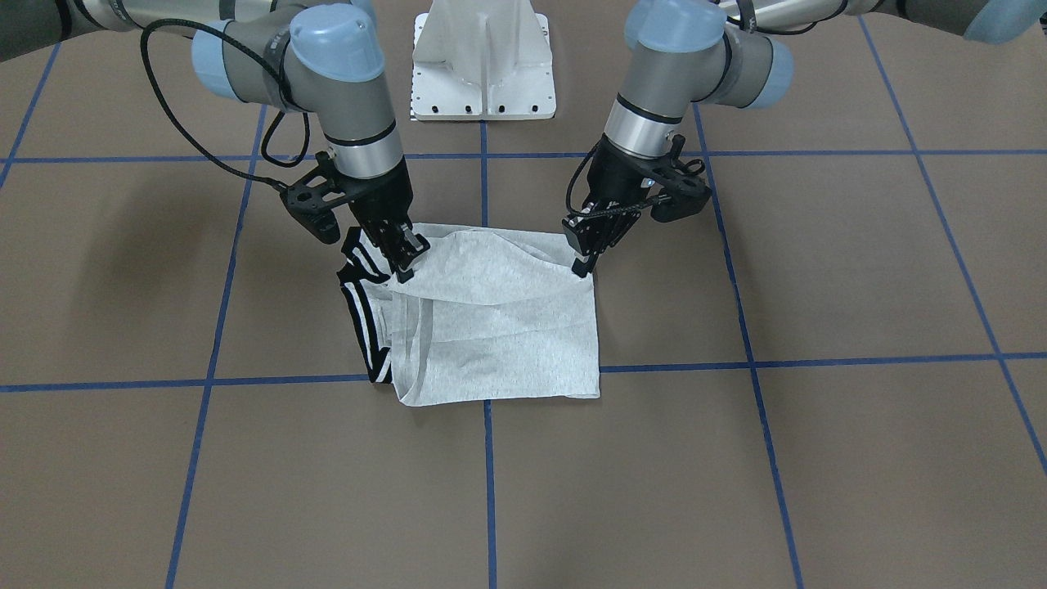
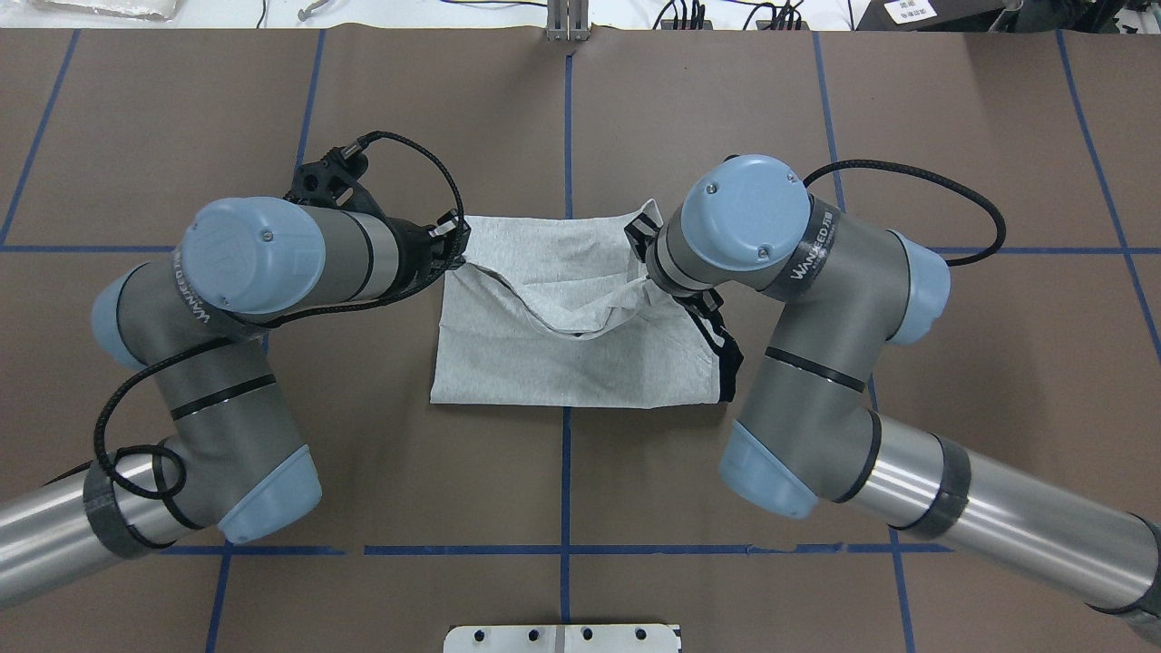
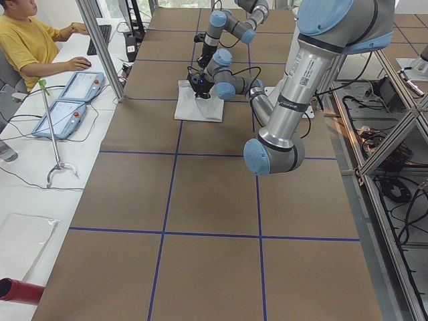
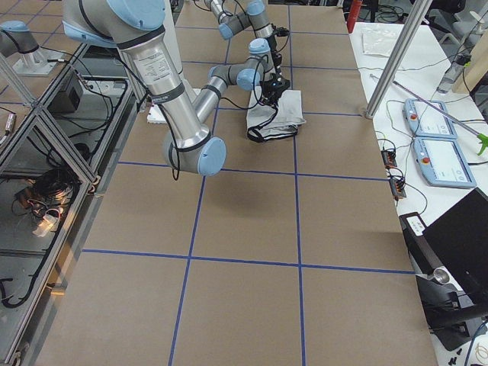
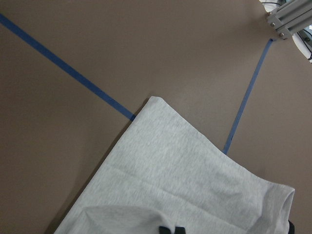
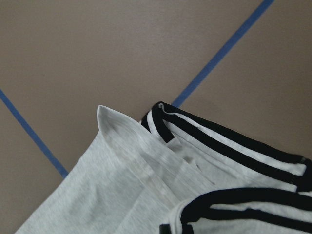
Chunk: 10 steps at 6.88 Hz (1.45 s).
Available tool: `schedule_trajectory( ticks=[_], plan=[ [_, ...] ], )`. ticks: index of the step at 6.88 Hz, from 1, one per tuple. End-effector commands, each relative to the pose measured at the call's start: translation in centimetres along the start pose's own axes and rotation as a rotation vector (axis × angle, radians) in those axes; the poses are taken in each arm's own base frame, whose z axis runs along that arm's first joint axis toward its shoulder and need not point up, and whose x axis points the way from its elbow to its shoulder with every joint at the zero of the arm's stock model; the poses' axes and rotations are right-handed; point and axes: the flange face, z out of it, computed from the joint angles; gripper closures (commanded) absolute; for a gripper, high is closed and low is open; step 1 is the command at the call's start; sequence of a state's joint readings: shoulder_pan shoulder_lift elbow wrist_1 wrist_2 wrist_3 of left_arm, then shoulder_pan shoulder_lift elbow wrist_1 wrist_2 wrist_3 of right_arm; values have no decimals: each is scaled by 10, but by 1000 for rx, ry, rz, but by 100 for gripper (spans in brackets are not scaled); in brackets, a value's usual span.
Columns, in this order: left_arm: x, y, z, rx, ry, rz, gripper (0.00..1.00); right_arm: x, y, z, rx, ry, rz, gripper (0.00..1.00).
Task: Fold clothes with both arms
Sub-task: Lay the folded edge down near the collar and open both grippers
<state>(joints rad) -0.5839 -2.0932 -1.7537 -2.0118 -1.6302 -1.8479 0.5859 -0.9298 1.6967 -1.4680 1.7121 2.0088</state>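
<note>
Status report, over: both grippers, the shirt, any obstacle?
Left gripper and right gripper both shut on T-shirt edge. T-shirt partly folded on table. No obstacle seen.

1 grey T-shirt (image 1: pixel 491 327). 2 robot arms: left arm (image 2: pixel 227 363) + right arm (image 2: pixel 816 363). 2 grippers, 1 per arm: left gripper (image 1: pixel 582 266), right gripper (image 1: pixel 406 260). 1 white pedestal base (image 1: pixel 484 65). 1 table (image 1: pixel 818 458). Side bench: 1 person (image 3: pixel 23 47), 2 tablet-type pendants, i.e. far pendant (image 3: pixel 81 85) + near pendant (image 3: pixel 59 119), 1 long grabber tool (image 3: pixel 52 134)

Overhead, the right gripper (image 1: pixel 403 255) hides beneath its wrist (image 2: pixel 746 213); both wrist cameras crop the fingertips (image 5: pixel 165 229), apparently pinching the T-shirt (image 5: pixel 170 165).
</note>
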Motion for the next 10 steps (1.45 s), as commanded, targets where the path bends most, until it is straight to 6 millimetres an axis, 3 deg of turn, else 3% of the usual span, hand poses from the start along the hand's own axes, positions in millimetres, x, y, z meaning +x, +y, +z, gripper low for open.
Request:
schedule_trajectory(
  ticks=[1, 2, 3, 4, 5, 7, 8, 9, 10],
  plan=[
    [12, -47, 50, 52, 39, 9, 82, -38, -54, 61, 2, -1, -50, 57],
    [17, -98, 67, 116, 19, 70, 57, -60, -80, 79, 22, -9, -63, 13],
    [8, -126, 76, 130, 1, 114, 30, -74, -103, 81, 41, -2, -146, 0],
    [7, -132, 75, 135, 14, 116, 24, -81, -149, 64, 19, -1, -186, 0],
    [8, -132, 74, 134, 17, 115, 23, -75, -182, 60, 7, 14, -228, 0],
    [6, -138, 62, 31, 6, 233, 23, -48, -205, 70, 5, 48, -286, 0],
    [-20, -150, 41, 7, 1, 379, 23, -27, -227, 63, -8, 55, -347, 0],
    [-43, -166, 22, -2, -4, 549, 23, 12, -268, 53, -34, 72, -429, 0],
    [-74, -193, 9, -14, -33, 680, 23, 65, -322, 41, -52, 94, -572, 0]
  ],
)
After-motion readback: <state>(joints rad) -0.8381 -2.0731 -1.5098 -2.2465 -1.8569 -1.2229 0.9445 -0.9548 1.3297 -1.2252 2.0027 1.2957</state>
